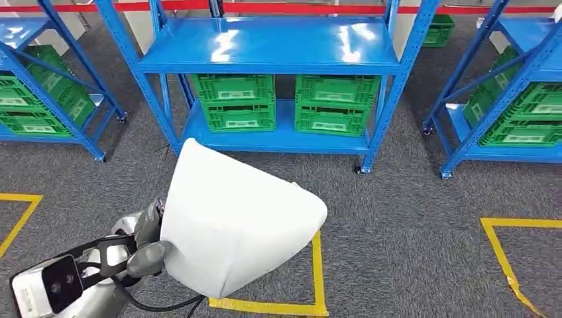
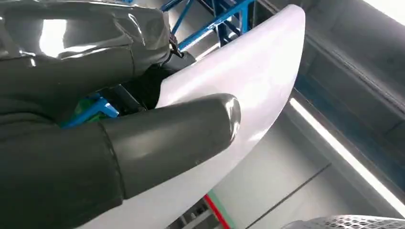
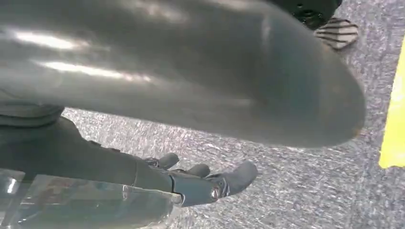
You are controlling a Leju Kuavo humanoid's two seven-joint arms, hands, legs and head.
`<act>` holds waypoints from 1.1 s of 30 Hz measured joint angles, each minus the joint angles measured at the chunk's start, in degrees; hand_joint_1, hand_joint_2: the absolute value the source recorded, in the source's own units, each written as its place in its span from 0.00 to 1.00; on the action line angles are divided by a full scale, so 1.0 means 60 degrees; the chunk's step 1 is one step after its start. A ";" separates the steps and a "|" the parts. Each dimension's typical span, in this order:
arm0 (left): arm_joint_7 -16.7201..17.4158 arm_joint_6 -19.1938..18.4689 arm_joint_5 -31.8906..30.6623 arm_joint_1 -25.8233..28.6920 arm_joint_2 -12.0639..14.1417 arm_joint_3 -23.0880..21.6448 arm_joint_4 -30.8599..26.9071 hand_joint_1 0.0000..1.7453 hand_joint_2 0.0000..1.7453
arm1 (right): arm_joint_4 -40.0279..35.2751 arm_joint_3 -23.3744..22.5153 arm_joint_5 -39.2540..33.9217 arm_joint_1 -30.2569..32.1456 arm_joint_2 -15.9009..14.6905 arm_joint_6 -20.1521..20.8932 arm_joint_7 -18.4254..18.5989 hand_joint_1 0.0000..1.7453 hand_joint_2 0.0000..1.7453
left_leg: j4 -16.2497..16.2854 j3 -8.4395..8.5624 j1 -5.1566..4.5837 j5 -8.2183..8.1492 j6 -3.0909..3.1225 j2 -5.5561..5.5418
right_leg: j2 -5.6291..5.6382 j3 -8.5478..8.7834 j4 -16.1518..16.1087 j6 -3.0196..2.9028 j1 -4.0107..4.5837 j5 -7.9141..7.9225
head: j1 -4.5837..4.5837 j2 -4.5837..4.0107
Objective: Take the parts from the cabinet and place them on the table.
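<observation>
Carrying step. The left hand [image 1: 147, 246] gripped a white part [image 1: 233, 215], thumb [image 2: 181, 133] pressed on its face, blue shelves [image 1: 272, 50] well ahead. Right hand [image 3: 210, 183] hung slack, fingers apart, holding nothing. Next, probably: move closer to the shelves.

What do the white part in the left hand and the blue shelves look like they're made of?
White part: probably moulded plastic, smooth and matte with a soft sheen in the left wrist view. Blue shelves: likely painted metal, glossy, with ceiling lights mirrored on top. The left hand holds the part.
</observation>
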 joint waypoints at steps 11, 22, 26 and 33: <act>-0.0007 0.0018 0.0000 -0.0119 0.0066 -0.0138 0.0026 1.00 0.00 | 0.0084 -0.0066 0.0000 0.0006 0.0084 0.0025 0.0000 0.00 0.00 | -0.1987 0.2372 -0.0170 0.0155 0.0447 0.0076 | -0.0077 -0.0803 -0.0103 0.0425 -0.0025 0.1024 | -0.0036 0.0000; 0.0072 0.0072 0.0178 -0.0145 0.0029 -0.0218 0.0058 1.00 0.00 | 0.0138 -0.0109 0.0000 -0.0050 -0.0029 -0.0124 -0.0208 0.00 0.00 | -0.1912 0.0882 -0.0052 0.1430 0.0470 0.0087 | 0.0042 0.0084 0.0635 0.0801 -0.0160 -0.0126 | 0.0029 0.0000; 0.0477 0.0346 0.0332 -0.0197 -0.0157 -0.0342 -0.0182 1.00 0.00 | 0.0157 -0.0124 0.0000 -0.0088 -0.0153 -0.0113 -0.0292 0.00 0.00 | -0.1729 0.0586 -0.0059 0.1708 0.0251 0.0086 | 0.0131 0.0277 0.0013 0.0463 -0.0016 -0.0402 | 0.0022 0.0000; 0.0357 0.0412 0.0470 -0.0148 -0.0113 -0.0408 -0.0484 1.00 0.00 | -0.0502 -0.0127 0.0000 0.0018 -0.0011 0.0495 -0.0910 0.00 0.00 | 0.1281 -0.0047 0.0076 -0.0517 -0.0057 0.0087 | 0.0028 -0.0363 0.0002 0.0149 -0.0059 0.0272 | -0.0022 0.0000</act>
